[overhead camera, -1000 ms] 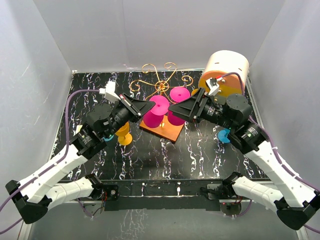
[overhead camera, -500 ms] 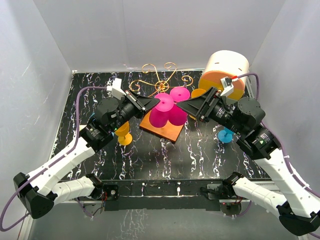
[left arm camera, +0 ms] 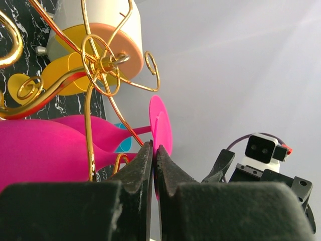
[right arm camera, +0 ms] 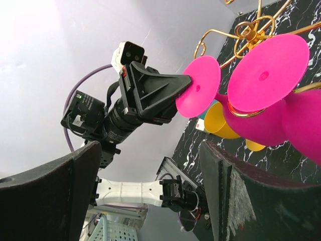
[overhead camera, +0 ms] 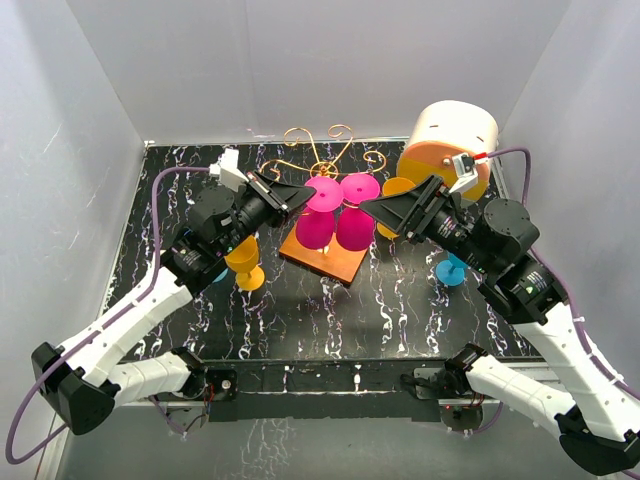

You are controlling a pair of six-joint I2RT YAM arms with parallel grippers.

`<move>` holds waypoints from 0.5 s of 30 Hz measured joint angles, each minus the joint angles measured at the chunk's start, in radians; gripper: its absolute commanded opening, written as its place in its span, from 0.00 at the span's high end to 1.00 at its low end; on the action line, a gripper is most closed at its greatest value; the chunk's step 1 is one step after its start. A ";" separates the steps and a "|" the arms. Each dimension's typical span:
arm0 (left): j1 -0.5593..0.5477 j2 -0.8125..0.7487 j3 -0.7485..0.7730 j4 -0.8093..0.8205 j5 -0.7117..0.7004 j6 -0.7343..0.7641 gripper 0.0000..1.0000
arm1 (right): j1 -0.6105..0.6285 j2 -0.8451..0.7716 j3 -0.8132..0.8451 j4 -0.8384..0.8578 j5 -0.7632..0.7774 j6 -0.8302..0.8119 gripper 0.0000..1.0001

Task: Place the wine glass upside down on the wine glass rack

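- Top view: the left gripper pinches the foot of the magenta wine glass. The glass hangs bowl-down over the base of the wine glass rack, beside a second magenta glass. The right gripper hovers close by.
- Left wrist: the jaws are nearly pressed together on the thin foot rim. The glass looks like light, stiff, slick plastic, so a rim pinch could slip.
- Right wrist: the fingers are spread and hold nothing. The stem seems the surer hold.
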 measured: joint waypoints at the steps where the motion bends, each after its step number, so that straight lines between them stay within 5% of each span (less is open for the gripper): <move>1: 0.005 0.000 0.000 0.000 0.002 0.000 1.00 | 0.000 -0.001 0.000 0.000 0.001 -0.003 0.22; 15: 0.057 -0.011 0.001 -0.029 -0.002 0.010 1.00 | 0.000 -0.005 0.000 0.001 0.011 -0.014 0.22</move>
